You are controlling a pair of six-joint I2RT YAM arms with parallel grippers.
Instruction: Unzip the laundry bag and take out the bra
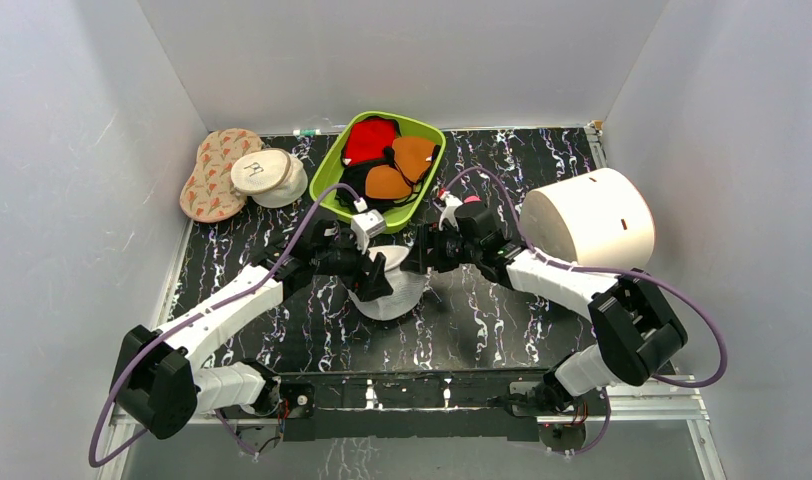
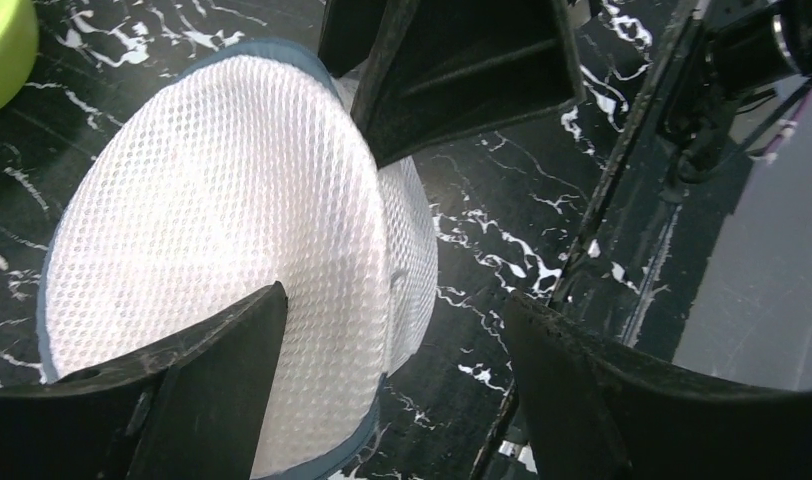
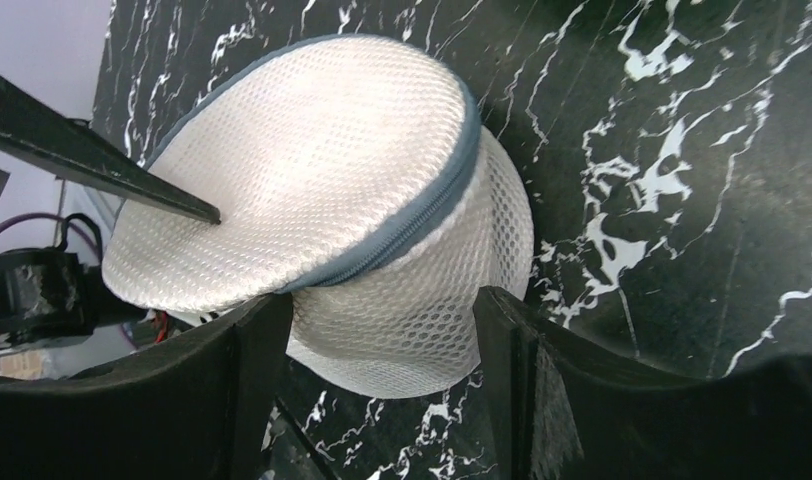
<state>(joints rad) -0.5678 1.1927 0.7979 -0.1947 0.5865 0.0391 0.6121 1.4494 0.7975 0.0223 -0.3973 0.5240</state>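
The laundry bag [image 1: 394, 296] is a white mesh dome pouch, tilted on its edge at the table's middle. Its grey zipper [image 3: 402, 235] looks closed along the part I see. My right gripper [image 3: 372, 315] has its jaws round the bag's lower half [image 3: 402, 320], with the mesh touching both fingers. It shows in the top view [image 1: 425, 255] just right of the bag. My left gripper [image 2: 394, 300] is open: one finger [image 2: 212, 380] lies against the bag's upper shell [image 2: 212, 200], the other stands clear over the table. It shows in the top view [image 1: 370, 268]. The bra is in the green bin.
A green bin [image 1: 332, 178] with red, orange and black garments stands behind the bag. A large white cylinder [image 1: 587, 218] stands at the right. A cream round cap [image 1: 265, 175] and a patterned pouch [image 1: 210, 178] lie at the back left.
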